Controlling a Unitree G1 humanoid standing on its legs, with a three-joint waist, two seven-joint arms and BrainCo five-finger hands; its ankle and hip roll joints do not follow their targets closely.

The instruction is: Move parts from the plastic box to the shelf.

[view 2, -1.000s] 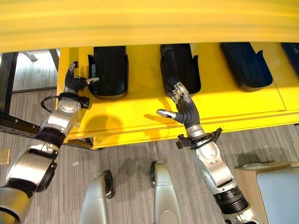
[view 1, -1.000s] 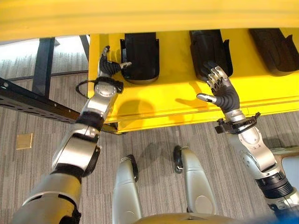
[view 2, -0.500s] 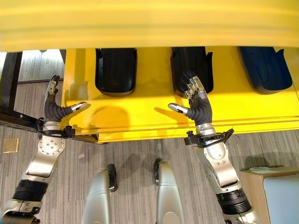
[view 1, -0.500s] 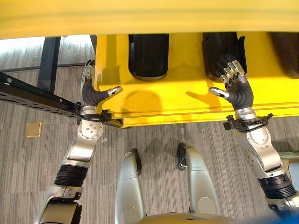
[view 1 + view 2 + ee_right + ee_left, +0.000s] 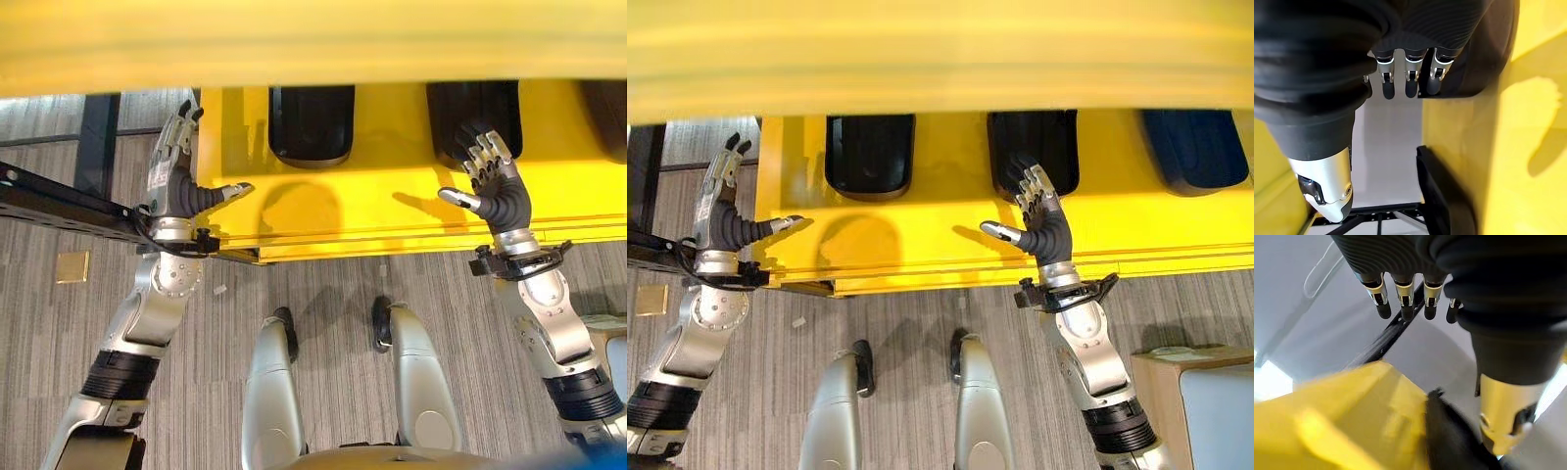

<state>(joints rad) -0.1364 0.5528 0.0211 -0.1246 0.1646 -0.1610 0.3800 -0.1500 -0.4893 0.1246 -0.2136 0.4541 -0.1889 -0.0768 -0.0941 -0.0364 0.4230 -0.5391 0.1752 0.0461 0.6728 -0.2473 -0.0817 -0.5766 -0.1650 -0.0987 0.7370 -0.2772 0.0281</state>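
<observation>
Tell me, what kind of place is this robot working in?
It looks like a workshop or factory floor, though I can't be sure. A yellow shelf carries a row of black moulded parts, a black metal frame stands beside it, and the floor is grey carpet.

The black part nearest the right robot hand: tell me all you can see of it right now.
The black part looks like moulded dark plastic with raised side walls and a rounded near end. It lies flat on the yellow shelf, its far end hidden under the yellow board above. The right robot hand hovers open at its near end, fingers straight; whether they touch it is unclear. Similar parts lie apart on either side.
</observation>
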